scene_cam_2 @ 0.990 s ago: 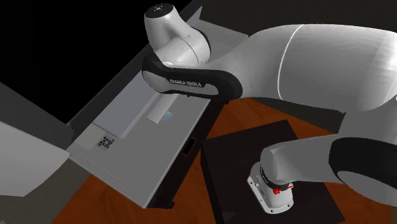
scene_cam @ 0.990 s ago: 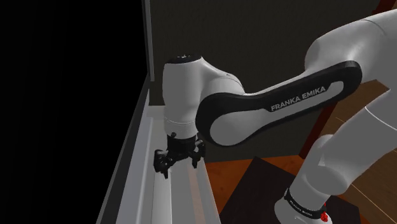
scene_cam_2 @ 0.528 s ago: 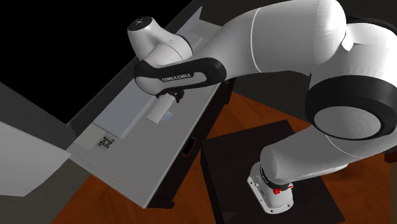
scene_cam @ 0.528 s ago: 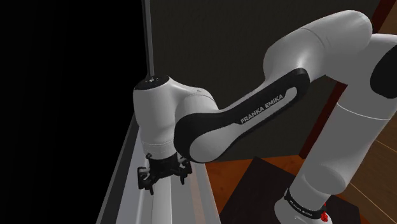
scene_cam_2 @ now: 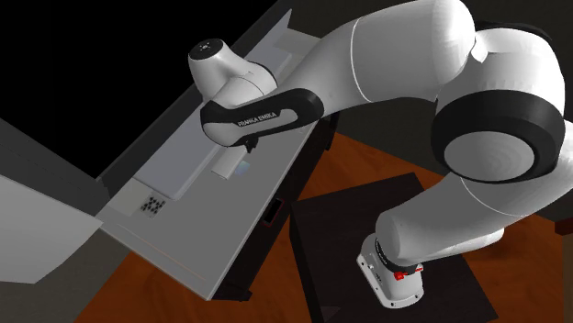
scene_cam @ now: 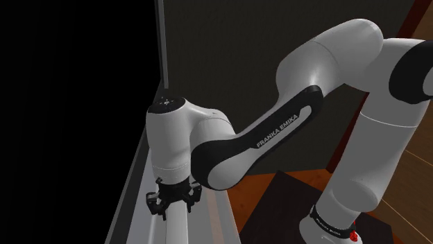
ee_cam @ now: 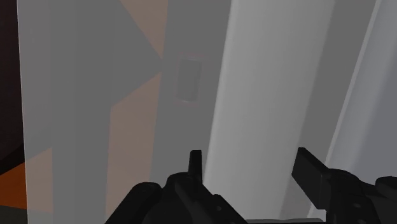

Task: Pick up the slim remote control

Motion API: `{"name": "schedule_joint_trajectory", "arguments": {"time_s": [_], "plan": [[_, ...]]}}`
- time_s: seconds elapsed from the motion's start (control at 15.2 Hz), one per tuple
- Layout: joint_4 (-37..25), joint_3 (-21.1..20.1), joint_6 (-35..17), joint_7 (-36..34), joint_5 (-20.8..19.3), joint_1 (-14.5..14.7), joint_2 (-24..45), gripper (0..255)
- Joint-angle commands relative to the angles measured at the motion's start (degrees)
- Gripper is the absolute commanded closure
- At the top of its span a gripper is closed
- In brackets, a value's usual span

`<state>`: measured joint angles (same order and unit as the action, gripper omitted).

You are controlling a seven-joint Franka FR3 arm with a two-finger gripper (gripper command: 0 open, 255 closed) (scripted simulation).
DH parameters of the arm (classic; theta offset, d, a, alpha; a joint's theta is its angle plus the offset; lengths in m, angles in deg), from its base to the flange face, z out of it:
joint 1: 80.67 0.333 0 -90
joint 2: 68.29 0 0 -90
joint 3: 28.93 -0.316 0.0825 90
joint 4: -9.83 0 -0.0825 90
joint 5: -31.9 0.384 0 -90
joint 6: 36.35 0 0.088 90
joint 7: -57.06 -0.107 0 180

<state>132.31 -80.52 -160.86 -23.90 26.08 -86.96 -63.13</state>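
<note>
Hovering over the counter [scene_cam_2: 204,244] with claw [ee_cam: 252,167] spread and empty, well apart from the remote [scene_cam_2: 151,205] at the second exterior view's lower left. Risks clamping the wrong slab [scene_cam_2: 226,165] if lowered here.

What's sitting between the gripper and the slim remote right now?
In the second exterior view, a small white block lies by the gripper; past it, bare grey surface runs to the remote.

One arm [scene_cam: 326,59], one hand [ee_cam: 248,156], one table [scene_cam_2: 211,243].
</note>
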Motion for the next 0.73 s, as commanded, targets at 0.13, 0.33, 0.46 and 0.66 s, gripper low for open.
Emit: {"name": "schedule_joint_trajectory", "arguments": {"time_s": [0.13, 0.33, 0.46, 0.66], "plan": [[0.05, 0.01, -0.26, -0.09, -0.12, 0.04, 0.13, 255], [0.03, 0.02, -0.24, -0.06, -0.13, 0.02, 0.14, 255], [0.02, 0.02, -0.25, -0.08, -0.14, 0.03, 0.16, 255], [-0.49, -0.14, 0.96, 0.76, 1.05, -0.24, -1.02, 255]]}}
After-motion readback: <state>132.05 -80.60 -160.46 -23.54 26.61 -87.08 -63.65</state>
